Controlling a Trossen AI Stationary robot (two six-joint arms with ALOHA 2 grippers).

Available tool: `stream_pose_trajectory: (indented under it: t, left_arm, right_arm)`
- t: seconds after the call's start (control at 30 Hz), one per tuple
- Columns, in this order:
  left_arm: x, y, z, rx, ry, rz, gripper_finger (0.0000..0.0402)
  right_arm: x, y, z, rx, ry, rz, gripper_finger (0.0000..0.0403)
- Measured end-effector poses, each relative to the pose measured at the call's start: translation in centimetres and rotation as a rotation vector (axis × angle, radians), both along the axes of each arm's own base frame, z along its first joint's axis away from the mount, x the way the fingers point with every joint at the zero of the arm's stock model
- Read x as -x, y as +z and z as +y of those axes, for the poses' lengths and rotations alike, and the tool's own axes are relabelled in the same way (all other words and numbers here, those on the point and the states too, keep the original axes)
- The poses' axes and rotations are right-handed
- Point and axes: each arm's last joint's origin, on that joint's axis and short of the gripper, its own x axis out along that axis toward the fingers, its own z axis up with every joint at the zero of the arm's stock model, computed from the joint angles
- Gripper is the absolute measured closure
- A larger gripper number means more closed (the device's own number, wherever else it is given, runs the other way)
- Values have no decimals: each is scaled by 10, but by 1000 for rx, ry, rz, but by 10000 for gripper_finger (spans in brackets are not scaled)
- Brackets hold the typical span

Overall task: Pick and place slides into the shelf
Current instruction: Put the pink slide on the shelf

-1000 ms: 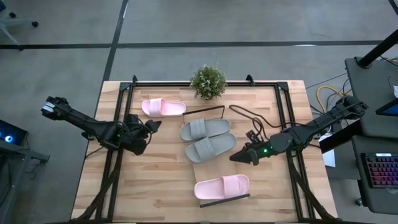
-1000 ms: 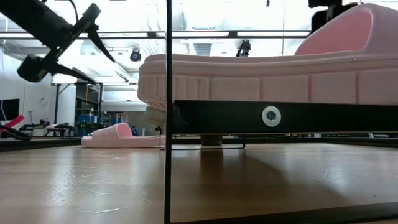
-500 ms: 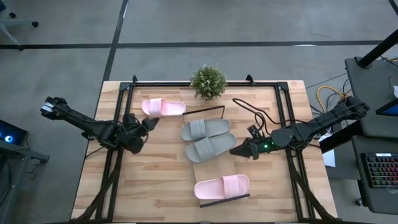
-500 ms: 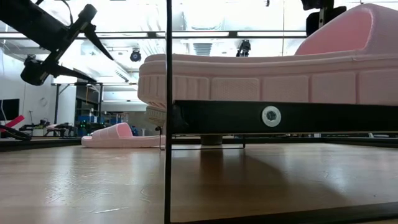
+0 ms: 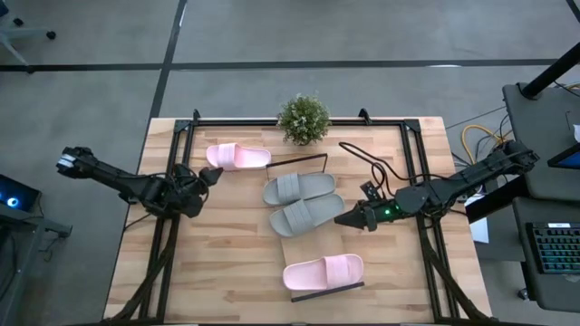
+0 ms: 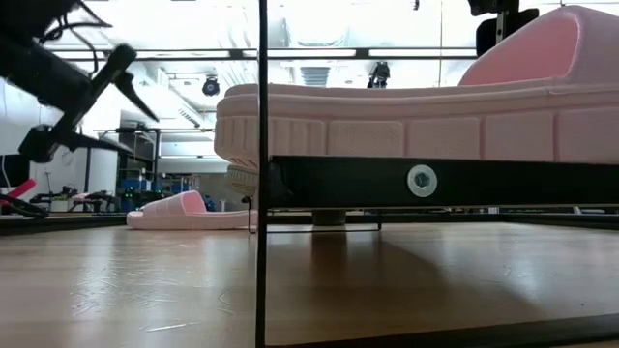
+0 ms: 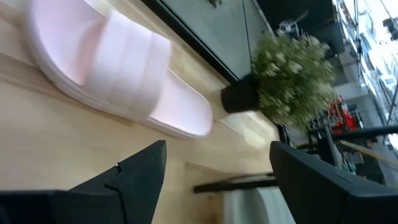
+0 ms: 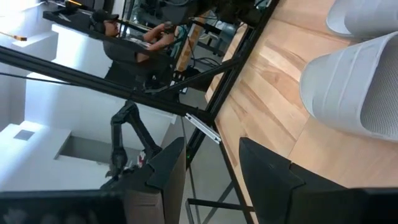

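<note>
The high view looks straight down on the whole worktop (image 5: 227,272). The low view sits at worktop level, close behind a pink slide (image 6: 406,121). Both wrist views look along the boards.

Pale pink slides (image 5: 237,157) (image 5: 324,272); grey slides (image 5: 300,188) (image 5: 306,215); green plant (image 5: 303,118); light wood shelf (image 5: 288,246).

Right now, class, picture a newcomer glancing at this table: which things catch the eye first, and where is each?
Two grey open-toe slides lie side by side at mid-table on the long light wooden shelf, and a pale pink slide sits at its near end. Another pale pink slide lies apart on the tabletop, beside the small green potted plant. The open left pincer points at it.
</note>
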Motion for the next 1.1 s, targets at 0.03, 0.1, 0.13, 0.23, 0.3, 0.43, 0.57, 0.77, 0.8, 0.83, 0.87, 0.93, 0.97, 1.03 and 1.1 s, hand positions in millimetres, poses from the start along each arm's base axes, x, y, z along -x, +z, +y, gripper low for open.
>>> stream_pose_trajectory:
  t: [0.03, 0.1, 0.13, 0.23, 0.3, 0.43, 0.57, 0.77, 0.8, 0.83, 0.87, 0.93, 0.97, 1.03, 1.1]
  left_arm:
    - [2, -3, 2, 1, 12, -3, 131]
    - [7, -8, 6, 4, 37, -13, 131]
    - [8, -10, 8, 3, 49, -14, 131]
    - [13, -11, 14, -26, 69, 0, 131]
    - [18, -7, 18, -46, 76, -5, 132]
    - [25, -3, 25, -59, 89, -14, 132]
    - [30, -8, 30, -22, 76, -8, 132]
    - [29, -16, 35, 24, 57, -19, 132]
    - [28, -14, 36, 16, 58, -29, 132]
    - [27, -13, 37, 8, 58, -33, 132]
    - [27, -13, 38, 7, 58, -29, 132]
    - [27, -14, 40, 18, 49, -12, 132]
    - [26, -14, 41, 27, 54, -8, 132]
    - [25, -17, 43, 56, 43, 7, 132]
    - [23, -19, 46, 85, 33, 11, 132]
  right_arm:
    - [0, 0, 0, 0, 0, 0, 261]
    - [0, 0, 0, -6, -1, 1, 261]
    - [0, 0, 0, -8, -1, 1, 261]
    - [0, 0, 0, -12, -2, 1, 261]
    - [0, 0, 0, -13, -2, 1, 261]
    - [0, 0, 0, -12, -2, 1, 261]
    - [0, 0, 0, -11, -2, 2, 262]
    - [0, 0, 0, -2, -1, 1, 262]
    - [0, 0, 0, -3, -1, 1, 262]
    - [0, 0, 0, -4, -1, 1, 262]
    - [0, 0, 0, -4, -1, 1, 262]
    - [0, 0, 0, -7, -2, 1, 262]
    - [0, 0, 0, -7, -2, 1, 262]
    - [0, 0, 0, -9, -1, 0, 262]
    - [0, 0, 0, -14, -1, -2, 262]
